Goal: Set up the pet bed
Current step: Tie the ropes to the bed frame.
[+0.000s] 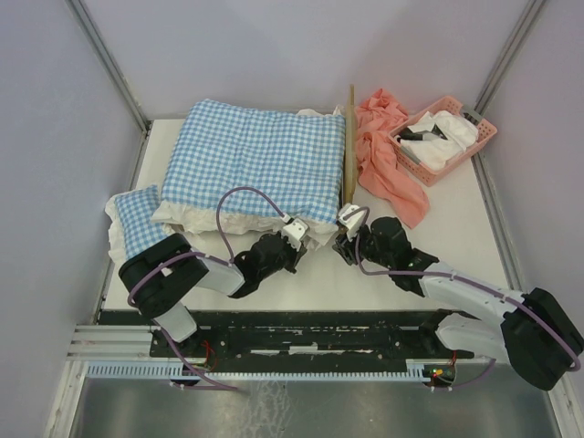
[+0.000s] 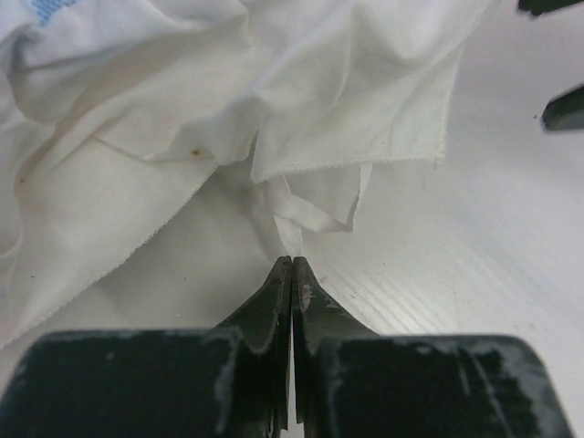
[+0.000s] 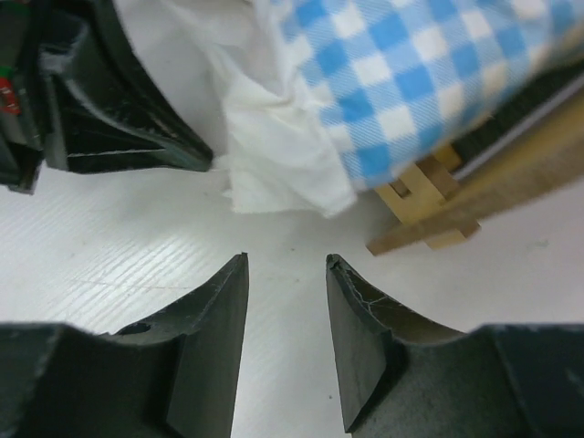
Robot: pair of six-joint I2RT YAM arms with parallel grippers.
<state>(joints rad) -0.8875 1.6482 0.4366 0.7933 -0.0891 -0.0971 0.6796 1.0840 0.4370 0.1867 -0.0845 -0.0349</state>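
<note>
My left claw [image 2: 292, 266] pinches the thin white tie ribbon of the cushion [image 1: 251, 155] on the pet bed [image 3: 429, 196]; my right claw [image 3: 287, 274] gapes open beside the bed's corner.

We see pale, matt wood in the pet bed [image 3: 429, 196], its cut ends rough. The cushion [image 1: 255, 155] is soft checked woven cloth. Its frill [image 2: 347, 100] is thin, creased white cloth with stitched hems. At upper right, the basket [image 1: 465, 153] is pink latticed plastic, beside a limp pink cloth [image 1: 392, 169]. The table [image 3: 137, 265] is matt white and finely grained. The right gripper [image 3: 287, 265] is scuffed matt black plastic.
</note>
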